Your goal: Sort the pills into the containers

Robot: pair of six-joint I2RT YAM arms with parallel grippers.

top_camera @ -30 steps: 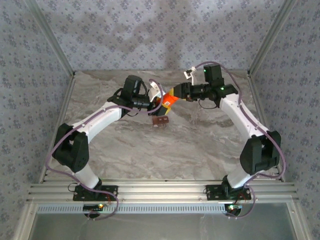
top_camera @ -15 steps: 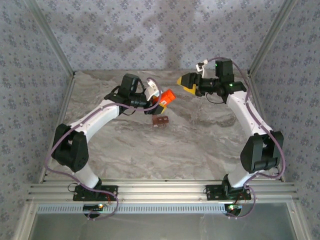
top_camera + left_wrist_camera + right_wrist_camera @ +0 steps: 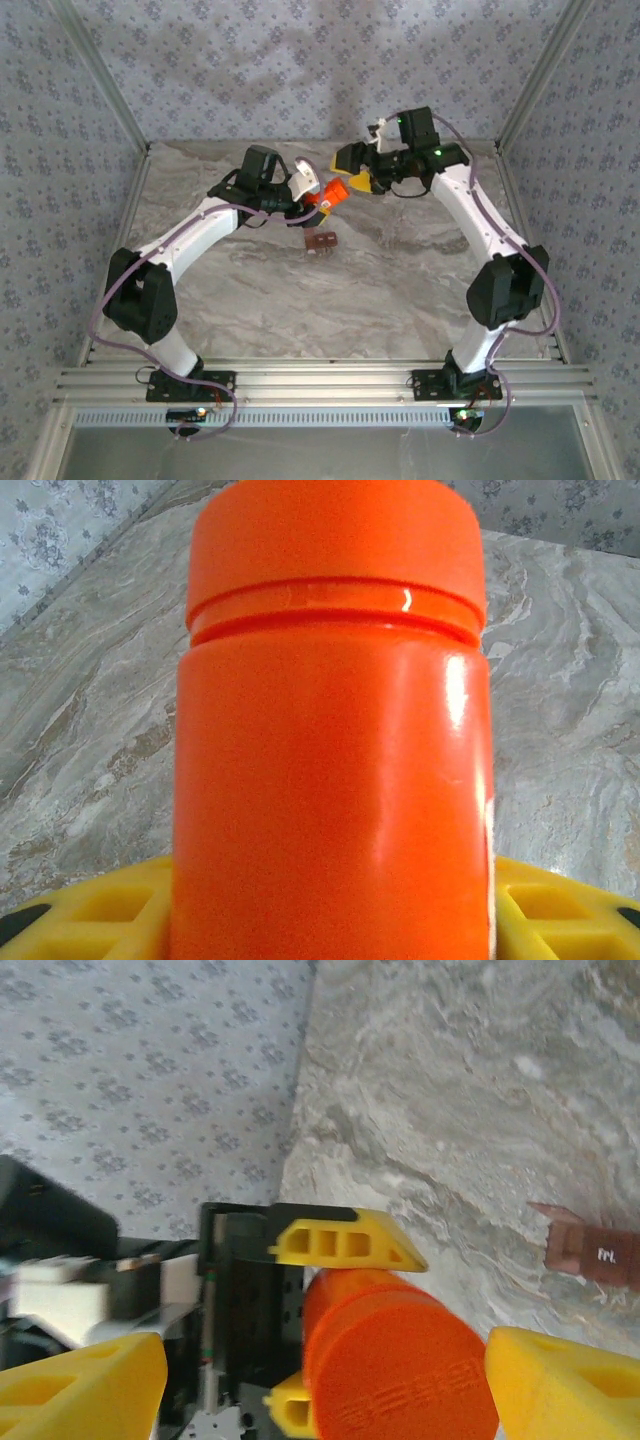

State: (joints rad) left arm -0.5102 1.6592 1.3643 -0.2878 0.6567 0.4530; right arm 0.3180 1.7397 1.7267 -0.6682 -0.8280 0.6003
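Uncapping step, seemingly: left end effector (image 3: 316, 198) clamped on orange bottle (image 3: 330, 780), right end effector (image 3: 320, 1385) spread wide either side of cap (image 3: 400, 1370). Next: squeezing cap squarely, twisting off.

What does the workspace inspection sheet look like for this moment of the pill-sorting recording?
Surface: grey marbled tabletop, no spills seen.
Job's things: orange bottle, cap on, held; brown compartment strip lying on the table, apart from the bottle; loose pills, nothing seen.
Clutter: nothing seen.
Grippers: left gripper shut on the bottle's body; right gripper open, fingers either side of the cap.
Cables: purple cables looped along both arms.
Surroundings: patterned walls, aluminium frame.
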